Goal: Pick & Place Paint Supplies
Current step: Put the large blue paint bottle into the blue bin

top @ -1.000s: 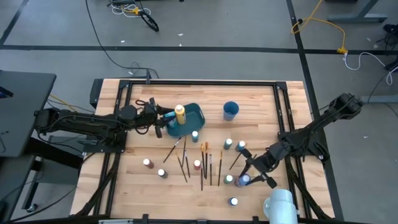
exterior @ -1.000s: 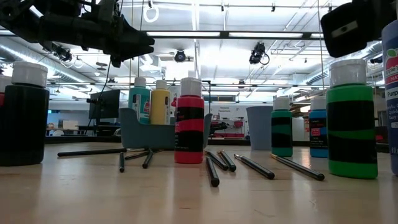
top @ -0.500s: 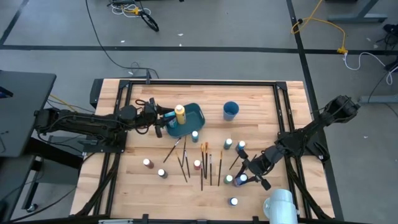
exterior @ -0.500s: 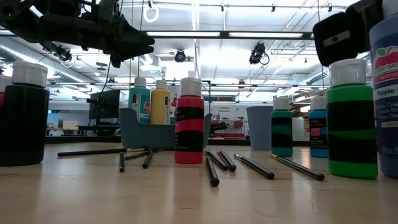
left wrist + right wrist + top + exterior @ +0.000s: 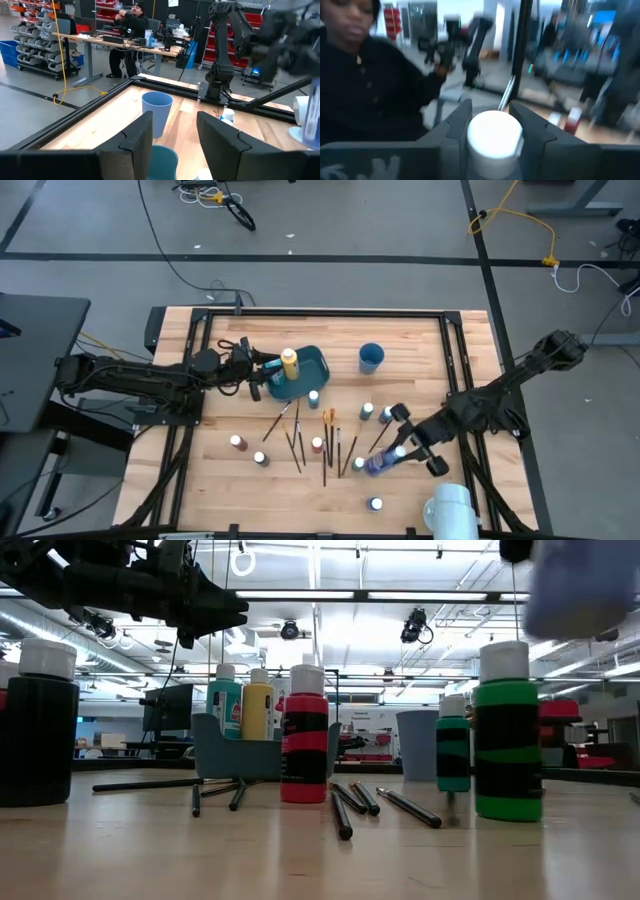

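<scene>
Your right pincer (image 5: pixel 392 459) now pinches the purple bottle (image 5: pixel 380 463), lifted off the tabletop (image 5: pixel 220 470) since a second ago. Left pincer (image 5: pixel 262 374) hangs spread over the bin (image 5: pixel 318 364). Carry it there.

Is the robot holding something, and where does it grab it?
The right gripper holds a purple paint bottle by its white cap, lifted off the table. The left gripper holds nothing.

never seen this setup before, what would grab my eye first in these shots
First, the right gripper near the table's front right, closed around a purple paint bottle that it holds tilted above the wood. Next, the teal bin toward the back left, with a yellow bottle standing in it and the left gripper open at its edge. Between them, thin paintbrushes lie scattered among small white-capped bottles.
</scene>
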{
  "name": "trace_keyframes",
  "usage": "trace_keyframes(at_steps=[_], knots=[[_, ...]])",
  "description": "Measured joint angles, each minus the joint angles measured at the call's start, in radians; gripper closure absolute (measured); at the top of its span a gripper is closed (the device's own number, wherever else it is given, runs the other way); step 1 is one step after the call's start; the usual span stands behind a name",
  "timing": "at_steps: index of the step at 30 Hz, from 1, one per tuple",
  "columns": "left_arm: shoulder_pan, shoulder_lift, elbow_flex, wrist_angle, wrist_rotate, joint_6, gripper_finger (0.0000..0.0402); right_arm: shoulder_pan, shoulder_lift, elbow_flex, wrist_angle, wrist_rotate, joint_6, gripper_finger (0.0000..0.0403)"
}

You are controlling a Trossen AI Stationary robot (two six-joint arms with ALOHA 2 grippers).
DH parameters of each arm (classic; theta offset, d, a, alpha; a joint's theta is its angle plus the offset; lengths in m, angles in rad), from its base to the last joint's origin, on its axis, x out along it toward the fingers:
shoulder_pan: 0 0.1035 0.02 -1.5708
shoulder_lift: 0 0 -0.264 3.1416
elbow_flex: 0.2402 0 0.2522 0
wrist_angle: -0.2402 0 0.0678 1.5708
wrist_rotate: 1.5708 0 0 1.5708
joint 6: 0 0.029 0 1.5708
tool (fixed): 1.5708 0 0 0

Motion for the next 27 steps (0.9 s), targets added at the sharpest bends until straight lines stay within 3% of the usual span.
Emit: trace_keyframes(at_steps=[3, 8, 11, 19, 27], knots=[[0.000, 0.000, 0.000, 0.000, 0.000, 0.000, 0.0239, -0.007, -0.073, 0.031, 0.009, 0.082, -0.140, 0.0294], [0.000, 0.000, 0.000, 0.006, 0.000, 0.000, 0.0239, -0.067, -0.076, 0.103, 0.171, 0.448, -0.377, 0.0293], [0.000, 0.000, 0.000, 0.009, -0.001, 0.000, 0.0239, -0.150, -0.029, 0.145, 0.219, 0.543, -0.407, 0.0288], [0.000, 0.000, 0.000, 0.024, -0.004, 0.000, 0.0239, -0.392, 0.235, 0.258, 0.222, 0.469, -0.172, 0.0290], [0.000, 0.000, 0.000, 0.024, -0.003, 0.017, 0.0239, -0.524, 0.539, 0.433, 0.195, 0.470, -0.038, 0.0289]])
